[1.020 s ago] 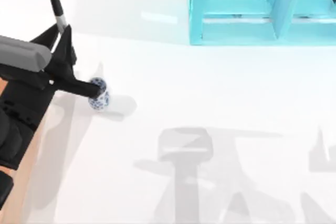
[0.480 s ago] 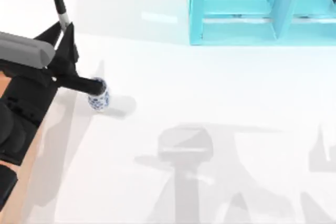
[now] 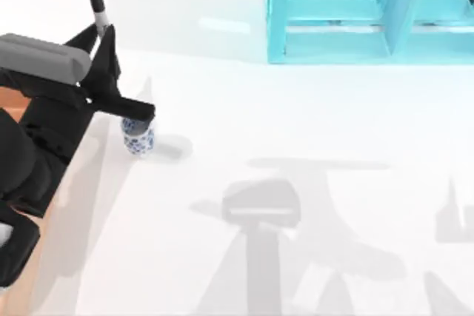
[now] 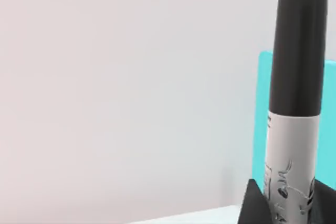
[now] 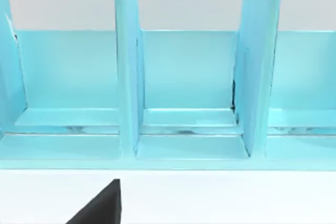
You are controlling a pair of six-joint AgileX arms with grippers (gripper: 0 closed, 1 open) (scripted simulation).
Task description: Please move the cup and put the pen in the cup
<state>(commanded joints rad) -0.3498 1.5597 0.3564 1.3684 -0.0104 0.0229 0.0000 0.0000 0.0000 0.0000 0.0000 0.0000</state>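
Gripping the pen [image 3: 98, 12] near the table's left edge, the left gripper [image 3: 106, 49] hangs clamped over the cup [image 3: 138, 137]. Wrist view: grey barrel print on the pen [image 4: 292, 129] is unreadable; fingers [image 4: 252, 203] pinch it. The right wrist faces a turquoise shelf [image 5: 184, 93].

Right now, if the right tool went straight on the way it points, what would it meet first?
Probably the turquoise open-fronted shelf unit: the right wrist view looks straight into its middle compartment, with only bare white table before it. How far off it is I cannot tell.
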